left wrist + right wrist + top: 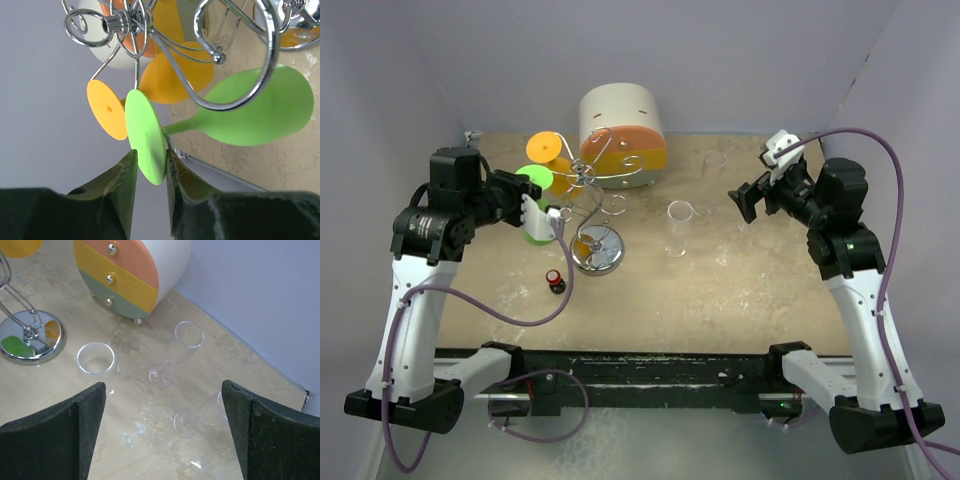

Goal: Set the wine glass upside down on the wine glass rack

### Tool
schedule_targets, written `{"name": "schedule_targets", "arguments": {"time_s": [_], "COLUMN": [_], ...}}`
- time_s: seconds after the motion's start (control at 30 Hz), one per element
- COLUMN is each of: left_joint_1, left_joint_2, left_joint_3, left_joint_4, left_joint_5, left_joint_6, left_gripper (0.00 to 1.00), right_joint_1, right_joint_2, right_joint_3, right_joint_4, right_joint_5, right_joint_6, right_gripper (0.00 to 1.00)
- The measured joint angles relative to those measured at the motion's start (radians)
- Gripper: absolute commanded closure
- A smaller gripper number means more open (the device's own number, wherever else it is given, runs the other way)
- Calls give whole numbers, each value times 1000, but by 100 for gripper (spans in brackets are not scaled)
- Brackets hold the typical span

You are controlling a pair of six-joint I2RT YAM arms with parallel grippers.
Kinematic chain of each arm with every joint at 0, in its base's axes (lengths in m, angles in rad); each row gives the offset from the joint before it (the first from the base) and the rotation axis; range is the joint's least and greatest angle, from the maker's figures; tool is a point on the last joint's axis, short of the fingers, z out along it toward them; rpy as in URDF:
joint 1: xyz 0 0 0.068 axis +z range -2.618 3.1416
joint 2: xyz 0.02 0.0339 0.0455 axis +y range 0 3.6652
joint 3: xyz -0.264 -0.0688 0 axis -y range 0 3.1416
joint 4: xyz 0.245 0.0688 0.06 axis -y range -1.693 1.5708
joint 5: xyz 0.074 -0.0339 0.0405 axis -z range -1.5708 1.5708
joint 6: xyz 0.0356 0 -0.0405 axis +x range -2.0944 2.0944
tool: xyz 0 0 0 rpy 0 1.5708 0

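Note:
A green wine glass (250, 112) hangs upside down from a scroll arm of the silver wine glass rack (117, 22), its stem caught in the wire. Its flat foot (145, 135) stands between the fingers of my left gripper (150, 160), which is open: there is a gap on the left side, while the right finger lies close against the foot. An orange glass (172, 75) hangs beside it. In the top view the left gripper (542, 205) is at the rack (585, 180), left of its post. My right gripper (745, 200) hovers open and holds nothing.
A white drum with coloured drawers (623, 135) stands behind the rack. Several clear glasses stand upright on the table under my right gripper (162, 435). A small red-capped bottle (555, 280) sits before the rack's shiny base (598, 250).

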Motion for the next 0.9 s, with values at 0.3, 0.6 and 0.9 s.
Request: {"name": "schedule_targets", "arguments": {"time_s": [0.3,0.6,0.9], "left_joint_1": [0,0,0], "left_joint_2": [-8,-25,-80], "left_joint_3": [-1,-1,0], "left_joint_4": [-38,-82,-109], "left_joint_5": [-23,-40,-42], "left_joint_6": [0,2,-65], "left_gripper": [53,37,24], "right_joint_1": [0,0,0], "right_joint_2": [14,19,44], "right_joint_3": [-1,-2,-2], "right_joint_4": [0,0,-13], "right_joint_5": [20,21,-20], "right_joint_6": [-4,-19,-44], "right_gripper": [0,0,0]}}
